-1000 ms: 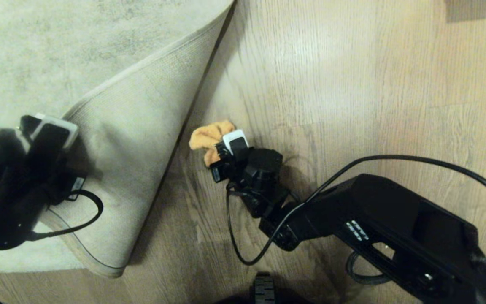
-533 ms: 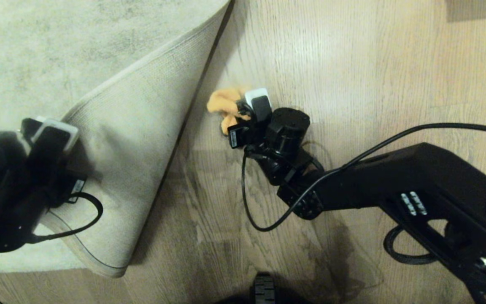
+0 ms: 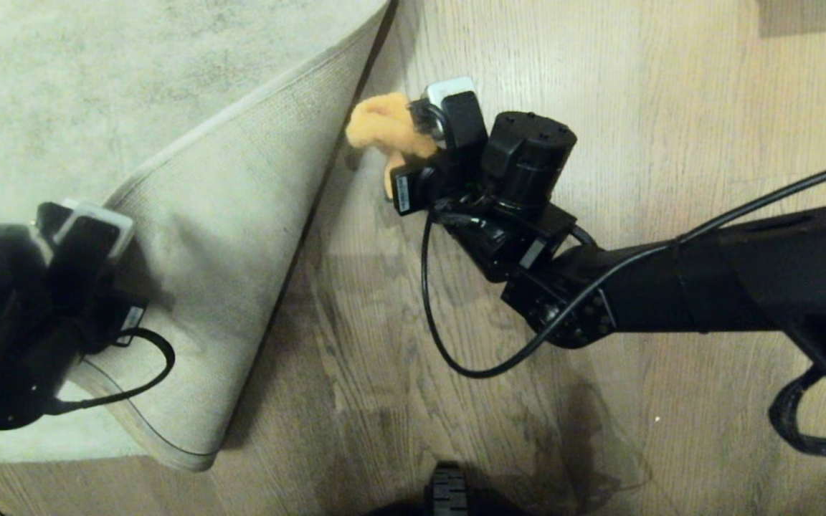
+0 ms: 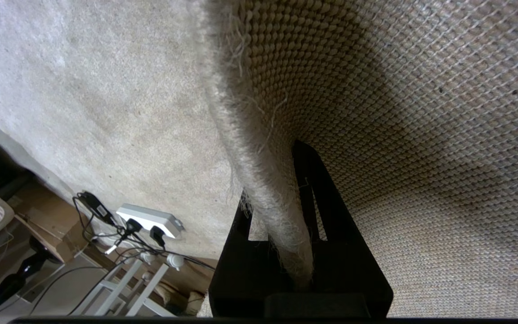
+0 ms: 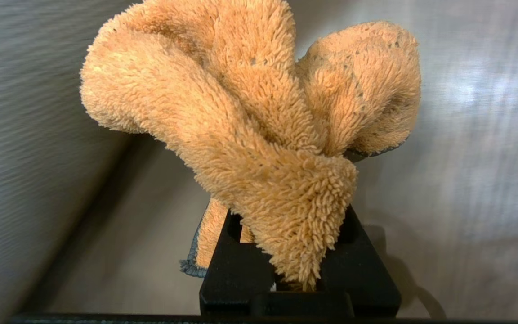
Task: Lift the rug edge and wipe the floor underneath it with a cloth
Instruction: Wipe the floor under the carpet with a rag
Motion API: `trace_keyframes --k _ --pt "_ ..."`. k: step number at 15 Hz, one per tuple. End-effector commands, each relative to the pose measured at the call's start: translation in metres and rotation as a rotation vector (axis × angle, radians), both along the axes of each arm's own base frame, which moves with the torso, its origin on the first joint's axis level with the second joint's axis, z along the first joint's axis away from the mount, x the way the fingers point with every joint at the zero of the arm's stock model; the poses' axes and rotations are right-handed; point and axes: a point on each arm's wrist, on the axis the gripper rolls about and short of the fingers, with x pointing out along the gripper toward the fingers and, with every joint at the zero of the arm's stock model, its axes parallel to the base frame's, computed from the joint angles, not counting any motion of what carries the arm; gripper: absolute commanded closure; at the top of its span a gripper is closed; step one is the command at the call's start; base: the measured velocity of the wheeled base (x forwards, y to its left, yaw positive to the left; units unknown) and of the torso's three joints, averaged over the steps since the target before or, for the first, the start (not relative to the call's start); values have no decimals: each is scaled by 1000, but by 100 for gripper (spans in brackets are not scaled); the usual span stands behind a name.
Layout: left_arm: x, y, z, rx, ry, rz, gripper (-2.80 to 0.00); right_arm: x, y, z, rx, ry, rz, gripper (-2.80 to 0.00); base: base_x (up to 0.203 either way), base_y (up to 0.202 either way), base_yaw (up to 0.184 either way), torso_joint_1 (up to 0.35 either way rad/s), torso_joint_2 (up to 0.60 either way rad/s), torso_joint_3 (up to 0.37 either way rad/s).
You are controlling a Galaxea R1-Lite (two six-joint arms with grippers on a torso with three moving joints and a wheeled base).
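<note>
Left gripper [image 3: 90,229] clamped on the rug edge [image 3: 241,236], holding it folded back, backing up. Right gripper [image 3: 420,143] closed on the cloth [image 3: 384,129], far along the bared floor [image 3: 528,401] against the fold. Risks we see: cloth snagging the fold, or rug slipping out and dropping on our arm. No readable labels

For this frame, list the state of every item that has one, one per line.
rug edge: lifted and folded back, woven backing showing.
left gripper: shut on the rug edge, holding it up.
cloth: bunched, clamped in the right gripper, beside the raised rug edge.
right gripper: shut on the cloth, reached out over the floor.
floor: bare wood planks, exposed next to the fold.
</note>
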Motion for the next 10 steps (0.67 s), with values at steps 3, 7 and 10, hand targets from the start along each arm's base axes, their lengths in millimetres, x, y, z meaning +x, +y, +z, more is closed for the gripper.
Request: trace_keyframes --k 3,7,10 --pt "0 0 1 2 -4 -1 0 -56 28 -36 -86 71 133 0 0 0 0 0 0 0" --pt "2 0 -1 3 2 1 0 -101 61 -119 -200 150 259 0 0 0 0 0 0 0" --pt "1 -1 -1 3 2 -1 0 -102 72 -160 -212 159 277 0 0 0 0 0 0 0"
